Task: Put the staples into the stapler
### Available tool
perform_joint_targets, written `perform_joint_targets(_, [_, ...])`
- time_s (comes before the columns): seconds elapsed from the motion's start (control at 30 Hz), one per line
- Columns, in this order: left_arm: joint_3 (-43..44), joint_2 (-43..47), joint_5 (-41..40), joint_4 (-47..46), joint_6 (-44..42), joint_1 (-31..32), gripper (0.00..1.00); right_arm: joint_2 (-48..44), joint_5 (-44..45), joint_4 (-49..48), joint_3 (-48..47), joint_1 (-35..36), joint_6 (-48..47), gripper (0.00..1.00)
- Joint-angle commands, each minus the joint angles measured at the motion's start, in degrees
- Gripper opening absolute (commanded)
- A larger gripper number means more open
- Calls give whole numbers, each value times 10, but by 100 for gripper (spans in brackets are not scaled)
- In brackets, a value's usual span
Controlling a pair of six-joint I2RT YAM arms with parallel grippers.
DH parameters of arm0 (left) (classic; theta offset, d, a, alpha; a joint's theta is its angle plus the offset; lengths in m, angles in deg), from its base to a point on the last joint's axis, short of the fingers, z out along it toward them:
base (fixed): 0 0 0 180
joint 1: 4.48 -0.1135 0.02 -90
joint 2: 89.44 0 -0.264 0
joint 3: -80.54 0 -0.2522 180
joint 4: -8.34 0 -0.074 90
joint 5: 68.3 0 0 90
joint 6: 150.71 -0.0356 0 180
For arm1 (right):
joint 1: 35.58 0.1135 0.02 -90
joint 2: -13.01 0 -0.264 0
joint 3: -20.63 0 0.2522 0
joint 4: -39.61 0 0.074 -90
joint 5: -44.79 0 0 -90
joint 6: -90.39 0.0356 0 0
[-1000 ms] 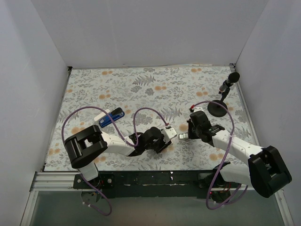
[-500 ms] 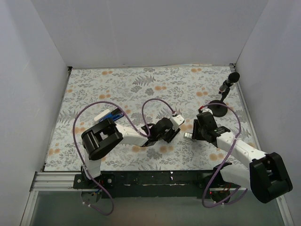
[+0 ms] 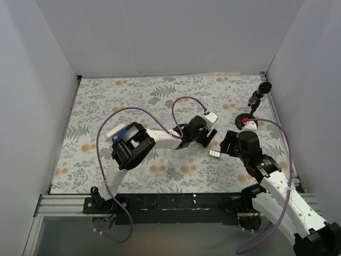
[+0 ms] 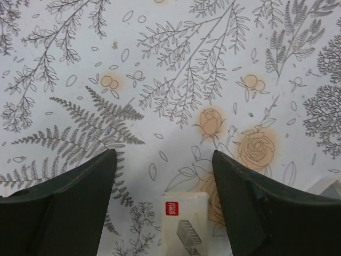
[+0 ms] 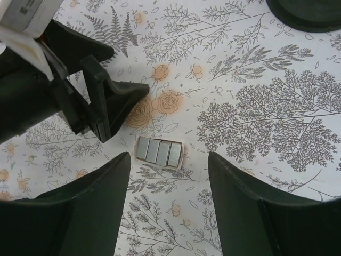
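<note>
The staples (image 5: 159, 151) lie as several grey strips side by side in a small open white tray (image 3: 214, 154) on the floral cloth. My right gripper (image 5: 168, 178) hovers open just to the right of them, touching nothing. A white box sleeve (image 4: 184, 221) with a red label and a staple drawing lies flat between the spread jaws of my left gripper (image 4: 162, 160), which is open and empty. From above, the left gripper (image 3: 205, 136) sits just up-left of the tray and the right gripper (image 3: 229, 144) just to its right. The blue stapler (image 3: 121, 129) lies far left, partly hidden by the left arm.
A black microphone stand (image 3: 246, 121) with its microphone (image 3: 265, 87) stands at the back right, close behind the right gripper; its round base (image 5: 309, 13) shows at the top of the right wrist view. Purple cables (image 3: 133, 109) loop over the cloth. White walls enclose three sides.
Both grippers were shut on the staple box between them; both have opened. Tray and sleeve now lie apart on the cloth. Both arms have shifted right, and the left gripper has moved farther back.
</note>
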Motion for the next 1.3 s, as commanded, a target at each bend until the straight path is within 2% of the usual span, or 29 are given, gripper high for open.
perform_joint_targets(0.0, [33,0,-8,59,0,-22,78,-51,22,38,-32,-2,-2,70])
perform_joint_targets(0.1, [34,51,-9,76,15,-38,92,-79,15,47,-45,-2,-16,72])
perform_joint_targets(0.2, [27,120,-25,124,15,-58,98,-98,7,49,-60,-2,-29,73])
perform_joint_targets(0.4, [-43,280,-77,233,-28,-118,98,-110,-33,31,-63,-2,-68,75])
perform_joint_targets(0.57, [-120,355,-86,296,-149,-210,98,-119,-70,0,-39,-2,-95,76])
perform_joint_targets(0.63, [-145,381,-86,280,-178,-245,98,-120,-80,-8,-33,-3,-99,76])
perform_joint_targets(0.77, [-148,367,-3,284,-189,-309,98,-120,-99,-9,-28,-2,-105,75])
perform_joint_targets(0.87, [-144,326,-8,287,-192,-330,98,-122,-110,-7,-29,-2,-108,75])
perform_joint_targets(1.03, [-137,288,16,300,-180,-343,90,-123,-112,0,-32,-3,-115,75])
perform_joint_targets(1.27, [-138,248,-5,314,-181,-358,82,-112,-117,2,-32,-2,-114,74])
